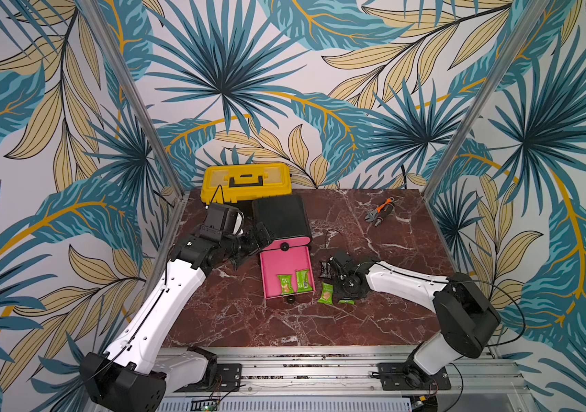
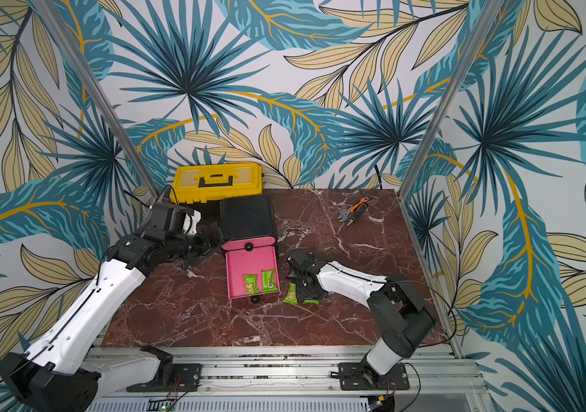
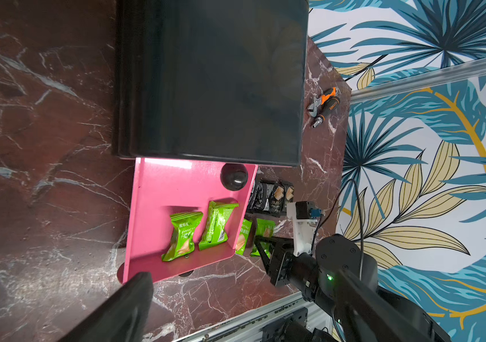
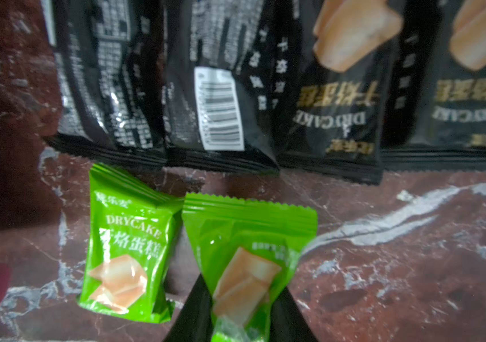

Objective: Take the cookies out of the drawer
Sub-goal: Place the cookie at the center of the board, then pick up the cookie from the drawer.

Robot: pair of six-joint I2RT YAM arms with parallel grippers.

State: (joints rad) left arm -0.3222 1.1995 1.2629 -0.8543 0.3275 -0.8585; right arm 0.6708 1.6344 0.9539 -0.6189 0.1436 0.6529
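The pink drawer (image 1: pixel 277 262) (image 2: pixel 245 262) stands pulled out of a black cabinet (image 1: pixel 281 217). Two green cookies (image 1: pixel 285 283) (image 1: pixel 302 280) lie at its front end, also seen in the left wrist view (image 3: pixel 181 235). Right of the drawer, several black cookies (image 4: pixel 221 88) (image 1: pixel 325 269) lie in a row on the marble, with one green packet (image 4: pixel 126 260) (image 1: pixel 326 293) beside them. My right gripper (image 4: pixel 240 311) (image 1: pixel 345 298) is shut on another green packet (image 4: pixel 247 266), low over the table. My left gripper (image 3: pixel 243 277) (image 1: pixel 257 237) is open and empty beside the cabinet's left side.
A yellow toolbox (image 1: pixel 247 182) stands behind the cabinet at the back wall. An orange-handled wrench and a screwdriver (image 1: pixel 379 212) lie at the back right. A metal rail (image 1: pixel 302 367) runs along the table's front edge, and metal posts stand at the back corners.
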